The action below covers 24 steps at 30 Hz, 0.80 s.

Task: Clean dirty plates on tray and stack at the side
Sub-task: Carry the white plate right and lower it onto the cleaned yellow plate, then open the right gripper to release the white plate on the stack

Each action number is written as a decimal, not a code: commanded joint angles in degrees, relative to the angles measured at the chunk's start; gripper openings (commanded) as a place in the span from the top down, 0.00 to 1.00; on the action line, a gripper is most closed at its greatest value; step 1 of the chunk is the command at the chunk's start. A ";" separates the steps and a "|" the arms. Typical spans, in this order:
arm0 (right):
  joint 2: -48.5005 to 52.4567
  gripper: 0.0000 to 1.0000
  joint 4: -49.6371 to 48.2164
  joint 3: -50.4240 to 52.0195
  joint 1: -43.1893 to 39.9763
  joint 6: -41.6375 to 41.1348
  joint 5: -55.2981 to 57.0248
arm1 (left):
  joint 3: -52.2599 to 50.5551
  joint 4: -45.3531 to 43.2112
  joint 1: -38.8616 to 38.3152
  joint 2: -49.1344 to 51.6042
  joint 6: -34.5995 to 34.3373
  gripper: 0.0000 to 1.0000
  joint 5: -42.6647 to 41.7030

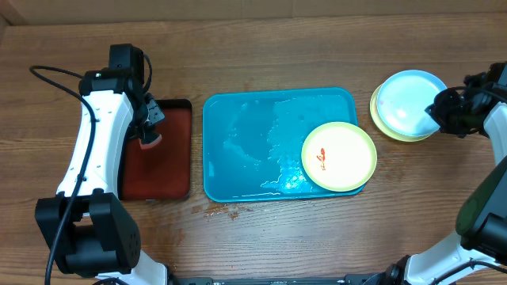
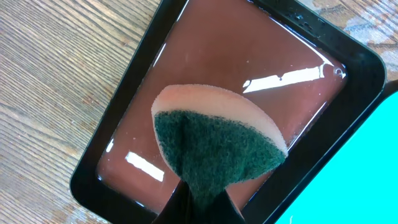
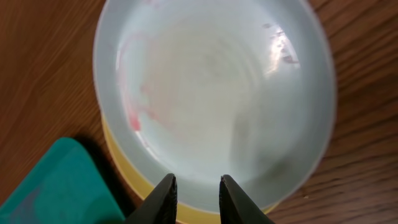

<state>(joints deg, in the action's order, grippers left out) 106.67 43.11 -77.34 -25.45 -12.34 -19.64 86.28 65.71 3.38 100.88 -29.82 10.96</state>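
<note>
Currently: left fingers are pinching a green-and-pale sponge, hanging it over the dark red tray, whose wet floor is glinting. Right fingers are hovering over the light blue plate, standing a narrow gap apart and gripping nothing. That plate, faint pink streaks showing on it, is sitting atop a yellow-green plate on the counter, just right of the blue tray. A second yellow-green plate, carrying a small red smear, is lying in the blue tray's right end amid a film of water.
</note>
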 commanded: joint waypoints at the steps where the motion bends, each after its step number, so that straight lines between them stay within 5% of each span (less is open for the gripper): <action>1: 0.07 0.75 -0.37 -0.02 1.42 0.11 -3.61 | 0.46 0.04 -0.02 -0.76 0.04 0.96 -0.50; 5: 0.07 0.77 -2.05 0.00 2.21 0.15 0.46 | 0.46 0.07 -0.02 -0.76 0.04 0.96 -0.50; 9: 0.09 0.96 -4.52 0.11 3.80 2.34 1.07 | 0.46 0.00 -0.02 -0.76 0.04 0.96 -0.50; 24: 6.75 0.96 -8.37 0.15 14.75 2.27 13.29 | 0.46 -0.11 -0.02 -0.76 0.07 0.96 -0.48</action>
<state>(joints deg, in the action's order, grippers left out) 110.76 35.18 -77.32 -11.84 -10.44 -8.69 86.28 65.76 3.38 100.88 -29.82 10.94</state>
